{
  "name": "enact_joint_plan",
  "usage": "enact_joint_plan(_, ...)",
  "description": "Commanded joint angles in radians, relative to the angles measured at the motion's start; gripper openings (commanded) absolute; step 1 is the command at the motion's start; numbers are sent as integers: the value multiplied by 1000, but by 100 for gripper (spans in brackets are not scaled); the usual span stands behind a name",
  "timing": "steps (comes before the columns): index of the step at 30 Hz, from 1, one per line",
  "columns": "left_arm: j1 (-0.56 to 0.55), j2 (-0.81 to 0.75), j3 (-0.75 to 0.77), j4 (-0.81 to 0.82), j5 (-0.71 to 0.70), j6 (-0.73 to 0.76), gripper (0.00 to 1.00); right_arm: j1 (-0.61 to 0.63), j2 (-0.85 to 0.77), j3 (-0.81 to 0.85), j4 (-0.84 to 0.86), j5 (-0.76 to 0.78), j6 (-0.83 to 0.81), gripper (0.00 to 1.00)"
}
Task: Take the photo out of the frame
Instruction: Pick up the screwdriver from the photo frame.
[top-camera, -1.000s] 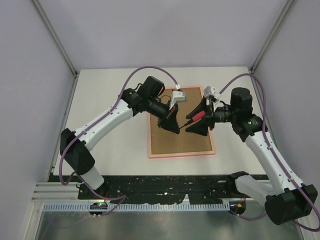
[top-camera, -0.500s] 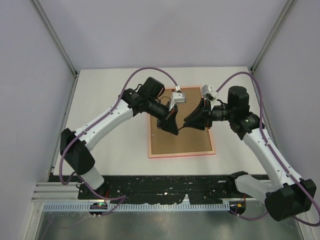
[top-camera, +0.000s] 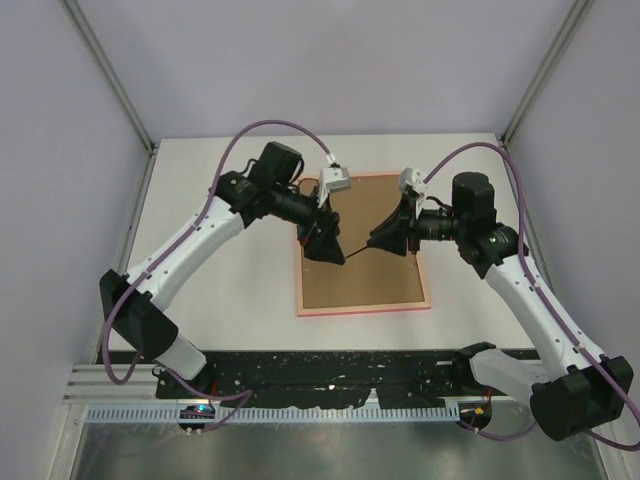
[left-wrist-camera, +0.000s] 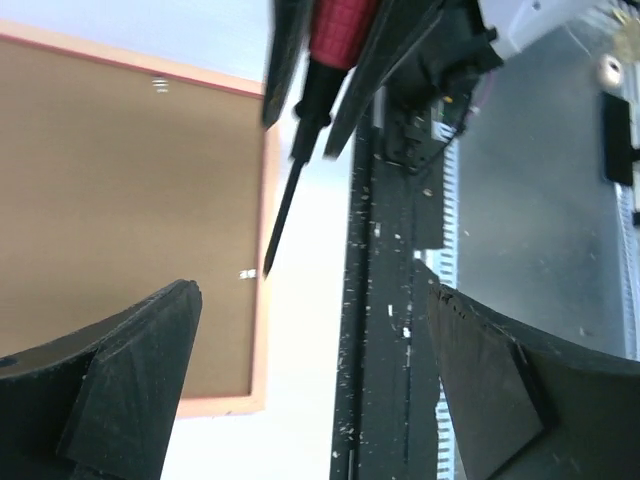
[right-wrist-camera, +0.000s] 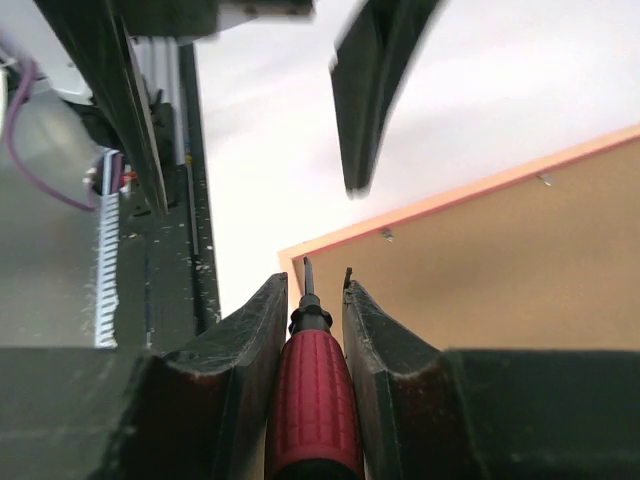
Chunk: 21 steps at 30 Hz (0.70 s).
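The frame (top-camera: 365, 309) lies face down on the table, its pink edge (left-wrist-camera: 268, 250) (right-wrist-camera: 450, 200) running round a brown backing board (top-camera: 365, 280). The photo is hidden under that board. My right gripper (top-camera: 388, 240) (right-wrist-camera: 315, 285) is shut on the red handle of a screwdriver (right-wrist-camera: 315, 400) (left-wrist-camera: 340, 25). Its thin shaft (top-camera: 358, 251) points left over the board. My left gripper (top-camera: 325, 245) (left-wrist-camera: 312, 300) hangs open above the board's left part, a little apart from the shaft's tip, with nothing between its fingers (left-wrist-camera: 130, 380).
Small metal tabs (left-wrist-camera: 248, 272) (right-wrist-camera: 386, 235) sit along the backing board's edges. A black rail (top-camera: 330, 365) runs along the table's near edge. Grey walls close in the left, back and right sides.
My right gripper closed on the screwdriver's handle. My left gripper then opened, let go of the shaft and drew back to the left.
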Motion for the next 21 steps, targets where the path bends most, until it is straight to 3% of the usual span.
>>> enact_joint_plan(1,122,-147,-31,34,-97,22,100,5,-36,-5,51,200,0,8)
enact_joint_plan(9,186,-224,-258,204,-568,4,100,-6,-33,-91,215,510,-10,8)
enact_joint_plan(14,203,-239,-342,255,-652,60,100,-58,-65,-155,287,541,-37,8)
enact_joint_plan(21,255,-130,-325,222,-606,45,100,-124,-73,-187,380,593,19,8)
